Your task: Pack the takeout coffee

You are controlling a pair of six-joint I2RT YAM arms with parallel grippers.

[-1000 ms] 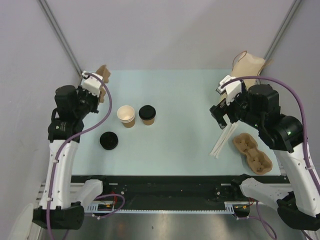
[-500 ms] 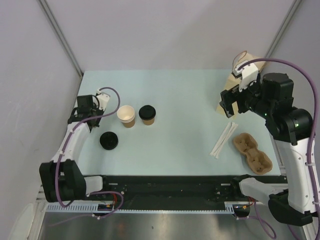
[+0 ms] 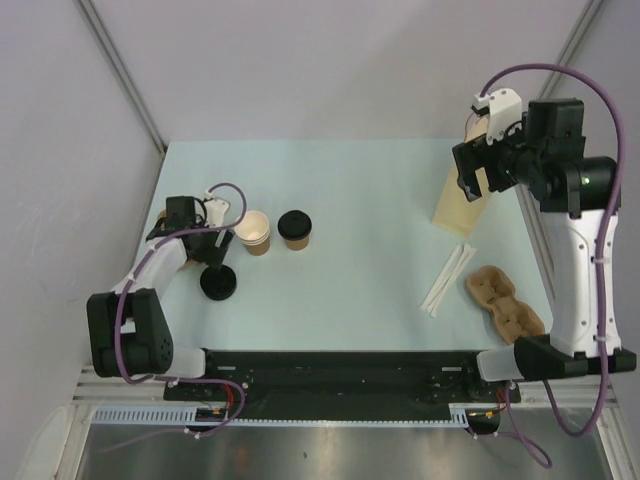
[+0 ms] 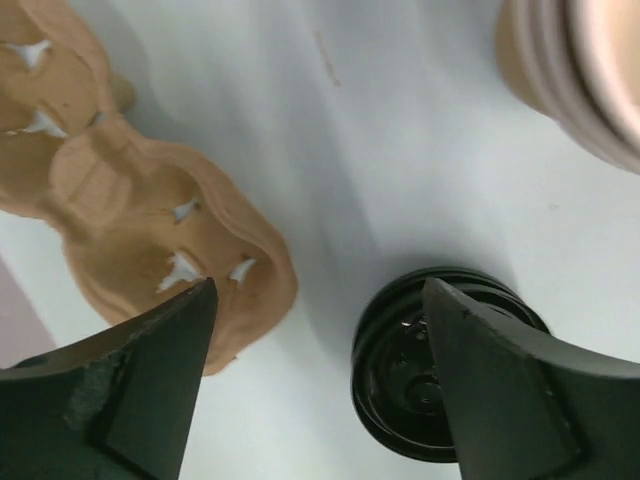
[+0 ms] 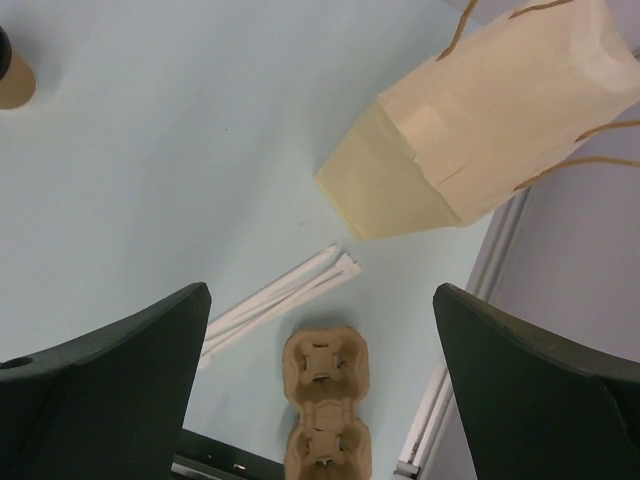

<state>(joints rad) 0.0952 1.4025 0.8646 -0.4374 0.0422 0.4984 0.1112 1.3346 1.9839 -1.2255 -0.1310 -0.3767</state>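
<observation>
Brown pulp tray point(image 4: 150, 210) now lies on the surface point(image 3: 370, 200) at the left, let go as the left jaws sprang open low over the loose black lid point(image 3: 218, 282), likely the next pick. The open cup point(image 3: 254, 232) and lidded cup point(image 3: 294, 229) stand nearby, unpacked. The right jaws, wide open and empty, hang above the paper bag point(image 3: 462, 195).
</observation>
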